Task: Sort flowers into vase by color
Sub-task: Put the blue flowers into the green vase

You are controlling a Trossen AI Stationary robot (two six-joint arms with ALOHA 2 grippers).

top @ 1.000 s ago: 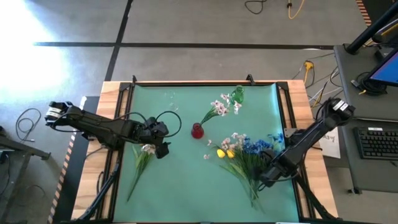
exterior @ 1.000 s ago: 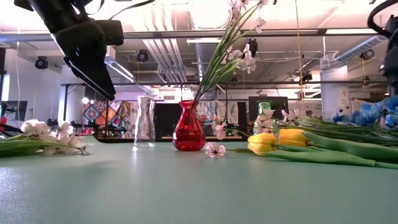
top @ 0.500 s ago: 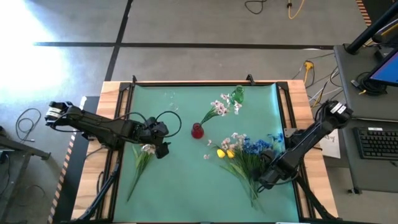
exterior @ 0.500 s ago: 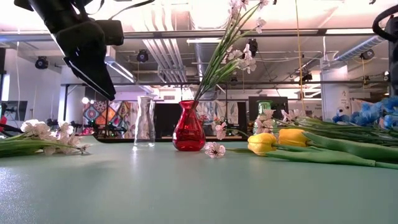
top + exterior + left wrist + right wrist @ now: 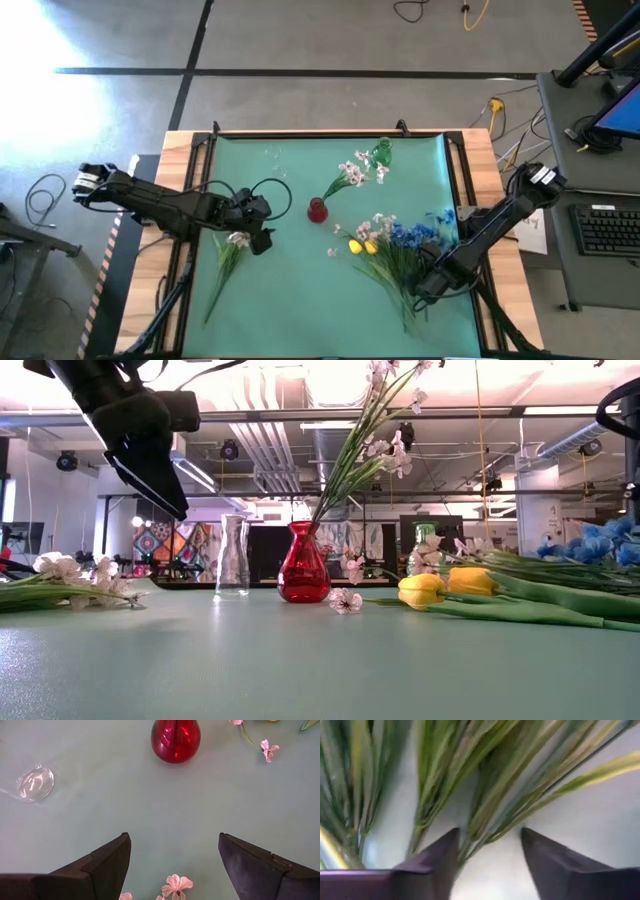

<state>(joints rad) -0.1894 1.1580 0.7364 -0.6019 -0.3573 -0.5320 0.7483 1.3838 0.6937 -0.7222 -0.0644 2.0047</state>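
The loose flowers lie in a heap on the green table, out toward four o'clock from its middle: yellow tulips nearest the centre, blue flowers just beyond them at three o'clock, and their green stems fanning away toward five o'clock. A pinkish-white spray already stands in the red vase near the table's centre, leaning off toward one o'clock. A green vase stands near the far edge at one o'clock, and a clear glass vase toward eleven o'clock. Another pale-blossomed spray lies by itself at eight o'clock.

The right gripper is down at the stem ends of the heap, its fingers set either side of a bunch of stems with a gap showing; I can't tell whether they grip. The left gripper hovers over the lone spray's blossoms, fingers spread wide and holding nothing.
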